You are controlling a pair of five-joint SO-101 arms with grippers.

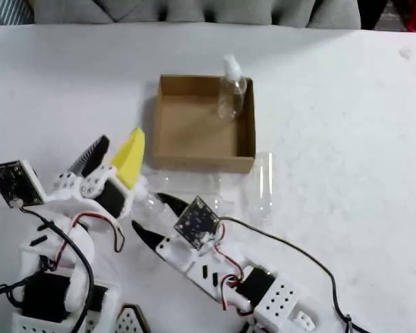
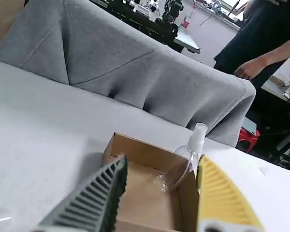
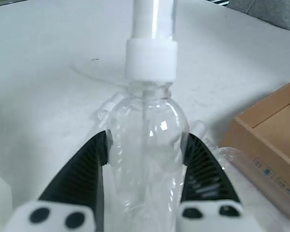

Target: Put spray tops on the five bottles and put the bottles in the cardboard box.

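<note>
R gripper (image 3: 146,137): black fingers pressed on both sides of the held bottle (image 3: 145,108), white spray top (image 3: 151,58) already on it. That bottle's low over the table (image 1: 347,104), toward the near edge, just off the cardboard box (image 1: 168,125) at its near-L corner. L gripper (image 1: 119,139): grey & yellow fingers spread wide, nothing btwn them, beside the box's L wall. Second bottle (image 1: 231,90), top on, leans in the box's far-R corner. Loose bottles (image 1: 263,182) lie along the box's near wall.
</note>
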